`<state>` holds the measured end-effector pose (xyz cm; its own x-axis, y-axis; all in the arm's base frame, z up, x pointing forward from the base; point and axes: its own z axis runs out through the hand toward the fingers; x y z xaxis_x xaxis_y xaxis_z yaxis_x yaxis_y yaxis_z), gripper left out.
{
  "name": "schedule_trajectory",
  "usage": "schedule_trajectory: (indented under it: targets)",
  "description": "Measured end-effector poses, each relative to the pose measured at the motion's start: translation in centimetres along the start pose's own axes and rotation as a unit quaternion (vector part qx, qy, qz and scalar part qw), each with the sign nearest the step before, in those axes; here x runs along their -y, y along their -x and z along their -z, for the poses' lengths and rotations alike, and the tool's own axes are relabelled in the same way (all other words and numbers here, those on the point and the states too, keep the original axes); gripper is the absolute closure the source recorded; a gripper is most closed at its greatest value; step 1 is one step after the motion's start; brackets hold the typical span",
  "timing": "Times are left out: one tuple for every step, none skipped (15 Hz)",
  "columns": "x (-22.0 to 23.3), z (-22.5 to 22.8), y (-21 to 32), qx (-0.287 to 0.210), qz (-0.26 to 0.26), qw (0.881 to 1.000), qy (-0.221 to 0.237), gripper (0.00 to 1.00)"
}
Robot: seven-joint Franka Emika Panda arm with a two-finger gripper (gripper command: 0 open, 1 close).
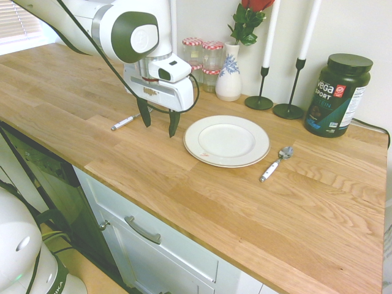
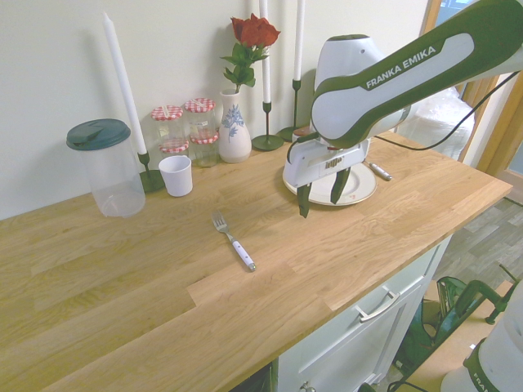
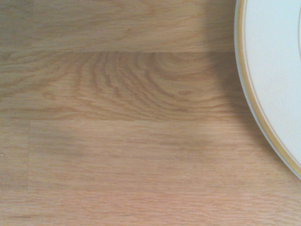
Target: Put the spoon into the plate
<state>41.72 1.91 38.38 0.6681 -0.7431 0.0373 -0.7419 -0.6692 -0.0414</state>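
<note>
Oak-toned butcher-block countertop fills the first exterior view. On it the round white plate lies flat, and the spoon rests on the wood just beside the plate's rim, metal bowl toward the wall, white handle toward the counter's front edge. The gripper hangs above the counter on the plate's other side, its two dark fingers spread apart with nothing between them. A white-handled fork lies behind it. Along the wall stand a dark Vega Sport tub, two black candlesticks and a patterned vase.

In the second exterior view the gripper hovers at the near edge of the plate, fingers apart. The spoon shows only partly past the arm. The fork lies alone mid-counter, well apart from the plate.

The wrist view shows wood grain and an arc of the plate, its rim edged with a thin gold line.
</note>
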Motion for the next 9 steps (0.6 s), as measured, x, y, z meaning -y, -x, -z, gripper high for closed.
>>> schedule_trajectory:
  targets:
    - [0.0,-0.1,0.0,0.0,0.002,1.0,0.002,0.0]
    - [0.0,-0.4,-0.1,0.001,0.01,1.0,0.005,0.0]
    - [0.0,-0.1,-0.6,0.0,0.016,1.0,0.005,0.0]
    - [-0.2,0.9,-1.9,-0.001,0.016,1.0,0.0,0.0]
    - [-0.8,2.6,-3.9,-0.002,0.011,1.0,-0.005,0.0]
    - [-1.8,4.2,-6.2,-0.004,0.004,1.0,-0.01,0.0]
    - [-3.2,5.3,-8.5,-0.007,-0.004,1.0,-0.011,0.0]
    - [-4.4,5.8,-10.6,-0.005,-0.005,1.0,-0.008,0.0]
    - [-5.5,6.0,-12.6,0.002,0.006,1.0,0.0,0.0]
